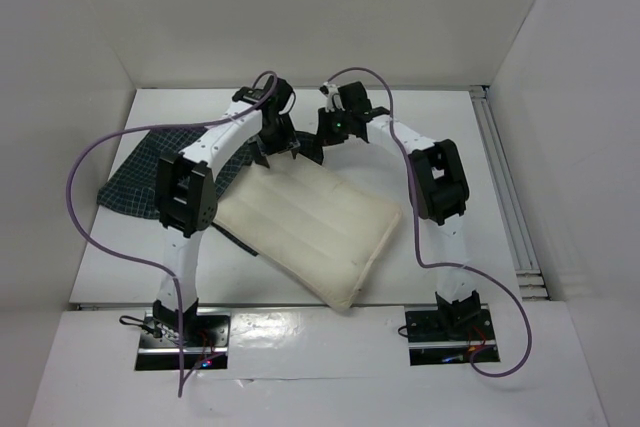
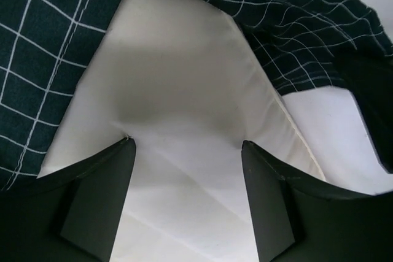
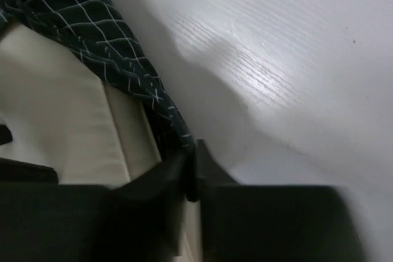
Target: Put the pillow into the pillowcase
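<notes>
White table (image 1: 480, 197), walled on three sides. The pillow (image 1: 310, 232) lies diagonally mid-table, with its near end free and its far corner just inside the mouth of the pillowcase (image 1: 135, 182). The pillowcase sits bunched to the left under your left arm. The pillow is cream with faint lengthwise ridges. I read it as light and soft, so it will likely buckle if you shove it from the far end. Take it at the corner or short edge near the mouth. The pillowcase is dark navy with a white grid, thin limp cloth that probably slides and bunches, so hold it by the hem. Left gripper (image 2: 187, 145) has its jaws wide, straddling the pillow corner; can't tell if it's touching. Right gripper (image 3: 191, 170) is pinched closed on the pillowcase hem, beside the pillow's edge.
</notes>
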Robot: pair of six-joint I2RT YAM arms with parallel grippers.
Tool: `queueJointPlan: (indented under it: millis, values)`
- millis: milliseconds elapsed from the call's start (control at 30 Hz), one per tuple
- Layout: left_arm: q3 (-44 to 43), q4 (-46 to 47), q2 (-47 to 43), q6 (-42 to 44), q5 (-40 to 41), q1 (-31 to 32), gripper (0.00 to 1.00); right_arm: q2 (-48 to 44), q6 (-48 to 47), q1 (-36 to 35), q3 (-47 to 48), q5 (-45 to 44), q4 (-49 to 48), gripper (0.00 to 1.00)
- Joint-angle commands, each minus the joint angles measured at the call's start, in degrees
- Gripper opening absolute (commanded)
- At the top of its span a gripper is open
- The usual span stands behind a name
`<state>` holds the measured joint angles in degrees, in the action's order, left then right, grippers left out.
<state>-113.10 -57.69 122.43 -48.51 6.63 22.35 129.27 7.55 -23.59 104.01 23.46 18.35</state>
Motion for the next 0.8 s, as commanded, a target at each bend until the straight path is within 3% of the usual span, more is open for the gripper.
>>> queueJointPlan:
  millis: [0,33,267,367,467,500,533,767]
  values:
    - [-3.09,-2.6,2.98,-0.97,3.47,0.06,0.83,-0.15,1.76,0.22,-1.42,3.78,-6.04,0.05]
    - [-3.09,-3.12,2.99,-0.97,4.78,0.06,0.83,-0.94,2.29,0.22,-2.22,3.78,-6.65,0.0]
    - [-2.04,-2.17,6.58,-0.44,6.81,0.06,0.83,-5.52,5.28,1.36,-10.31,5.72,-12.89,0.0]
    - [-2.04,-1.55,7.9,0.17,5.76,0.06,0.75,-6.92,5.28,1.36,-11.98,5.72,-12.9,0.0]
    - [-1.51,-0.15,8.96,0.87,4.62,0.06,0.5,-8.15,5.28,1.36,-13.74,5.72,-12.9,0.0]
    - [-1.51,0.38,8.96,0.87,4.62,0.06,0.36,-8.16,5.28,1.36,-14.53,5.72,-12.9,0.0]
    - [-1.51,0.39,9.49,0.87,4.62,0.06,0.0,-8.68,5.28,1.36,-15.14,5.72,-12.9,0.0]
    - [-2.83,0.39,8.53,1.14,6.55,0.06,0.0,-13.42,7.12,1.36,-20.67,6.24,-14.12,0.0]
